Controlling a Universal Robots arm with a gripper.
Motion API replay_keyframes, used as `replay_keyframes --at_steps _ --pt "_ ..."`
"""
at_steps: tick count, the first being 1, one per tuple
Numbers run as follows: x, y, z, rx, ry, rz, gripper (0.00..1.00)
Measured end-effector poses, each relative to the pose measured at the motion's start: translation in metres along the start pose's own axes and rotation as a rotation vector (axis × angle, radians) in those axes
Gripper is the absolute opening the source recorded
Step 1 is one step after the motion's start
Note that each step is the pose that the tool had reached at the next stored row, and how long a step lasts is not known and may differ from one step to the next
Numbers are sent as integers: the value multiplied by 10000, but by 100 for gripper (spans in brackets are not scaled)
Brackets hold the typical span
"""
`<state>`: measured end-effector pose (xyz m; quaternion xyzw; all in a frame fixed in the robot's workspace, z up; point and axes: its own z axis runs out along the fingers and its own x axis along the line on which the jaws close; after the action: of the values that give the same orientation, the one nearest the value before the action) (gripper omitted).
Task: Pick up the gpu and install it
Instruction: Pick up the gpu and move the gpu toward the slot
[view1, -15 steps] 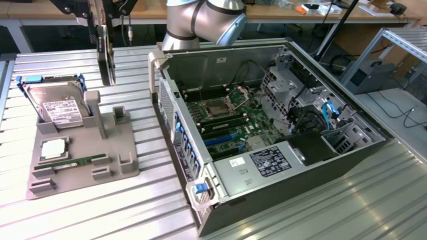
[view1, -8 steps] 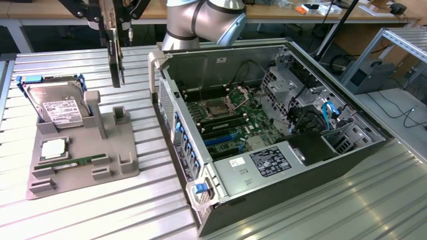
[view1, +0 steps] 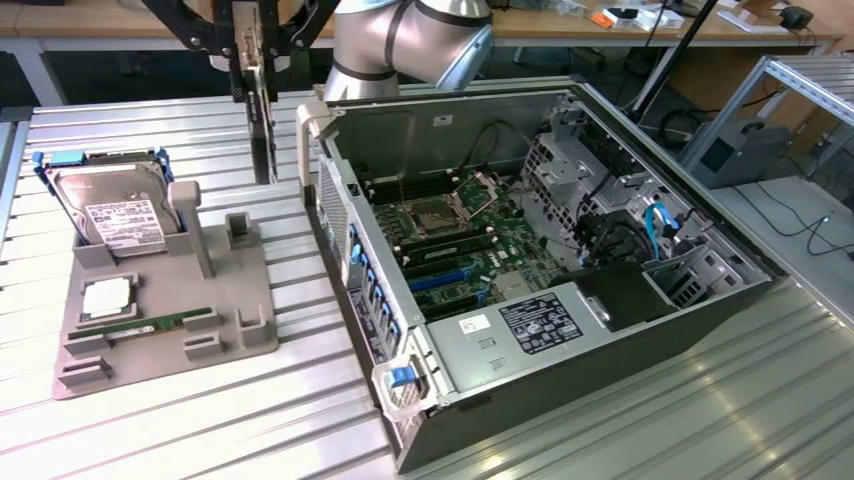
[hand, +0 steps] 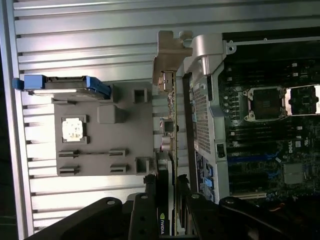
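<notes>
The gpu (view1: 256, 110) is a thin black card hanging upright, edge-on, above the table between the grey holder and the open computer case. My gripper (view1: 254, 45) is shut on its upper part, with the black finger linkages on either side. In the wrist view the gpu (hand: 168, 150) runs away from my gripper (hand: 167, 215) and ends in its silver bracket (hand: 170, 55). It hovers over the gap beside the case wall (hand: 202, 115). The card touches neither the holder nor the case.
The grey holder (view1: 227, 300) carries a silver hard drive (view1: 118, 215), a CPU chip (view1: 107, 297) and a green memory stick (view1: 154, 325). The open case (view1: 534, 330) shows its motherboard (view1: 454, 240) with blue slots (view1: 447, 280). The table is ribbed metal.
</notes>
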<state>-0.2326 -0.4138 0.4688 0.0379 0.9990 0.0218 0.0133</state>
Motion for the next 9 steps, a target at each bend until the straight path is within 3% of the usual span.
replay_keyframes --at_steps 1,5,9 --pt "-150 -126 22 28 0 0 27" --pt "-455 -130 43 31 5 0 27" --pt "-592 -124 51 32 5 -1 27"
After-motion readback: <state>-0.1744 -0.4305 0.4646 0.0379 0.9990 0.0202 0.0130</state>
